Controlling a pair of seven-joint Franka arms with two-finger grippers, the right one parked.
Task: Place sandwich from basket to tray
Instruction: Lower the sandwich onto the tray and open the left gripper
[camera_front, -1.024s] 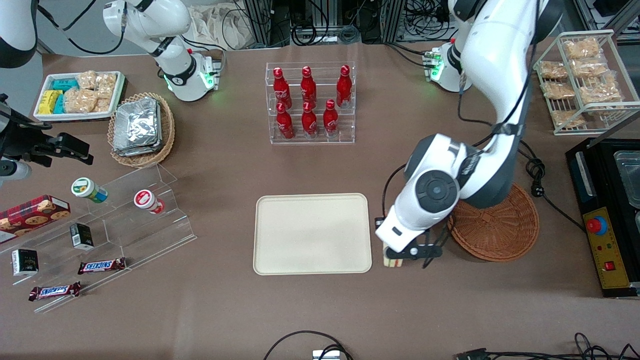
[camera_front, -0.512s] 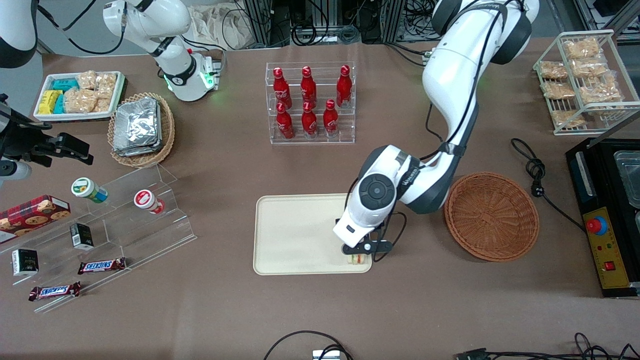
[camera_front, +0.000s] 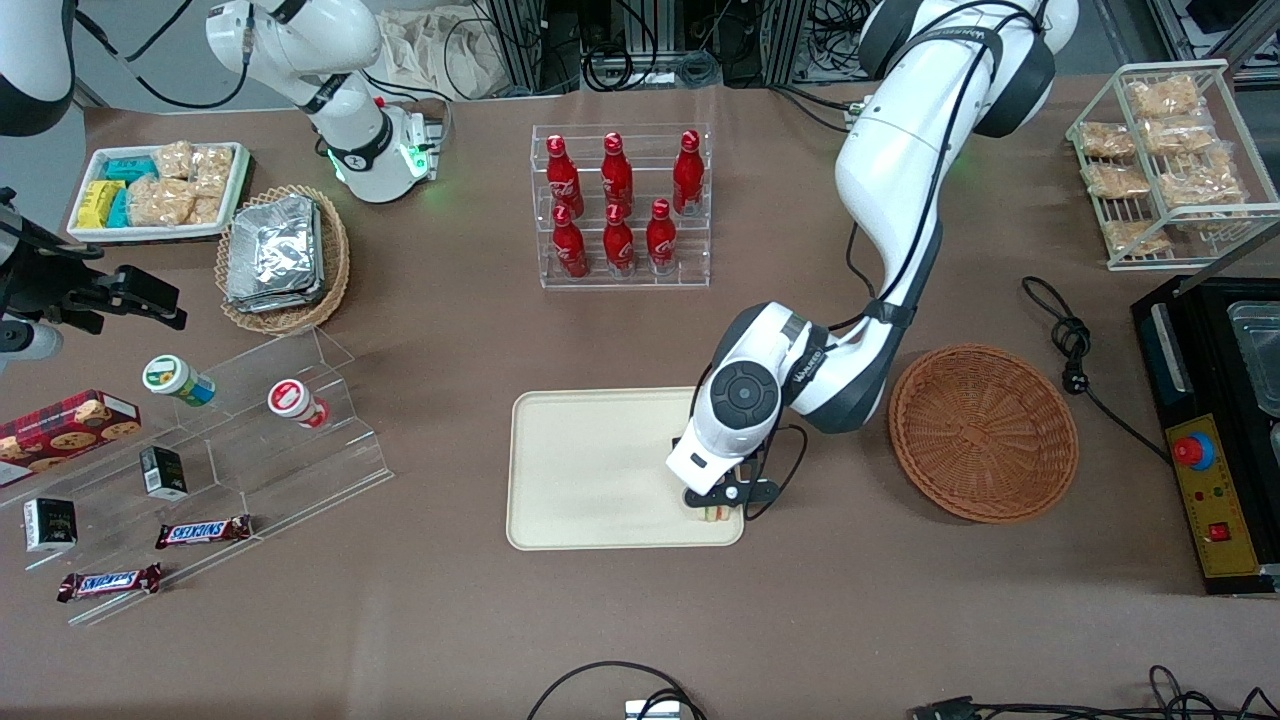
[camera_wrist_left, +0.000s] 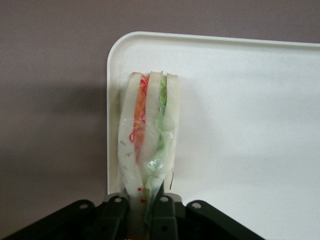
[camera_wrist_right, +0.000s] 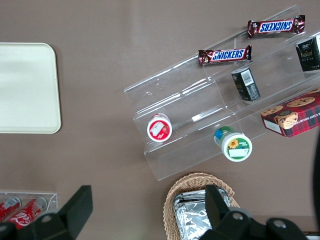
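One sandwich (camera_front: 713, 516), one tray (camera_front: 590, 470), two baskets (camera_front: 984, 432) and six red bottles (camera_front: 618, 204) in a clear rack are counted, one basket lying beside the tray with nothing in it, and the sandwich is held pinched narrow in the gripper (camera_front: 716, 498) over the tray's corner nearest that basket.

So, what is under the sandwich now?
The tray lies under the sandwich, near one corner. The tool is shut on the sandwich's end. Whether it touches the tray is hidden.
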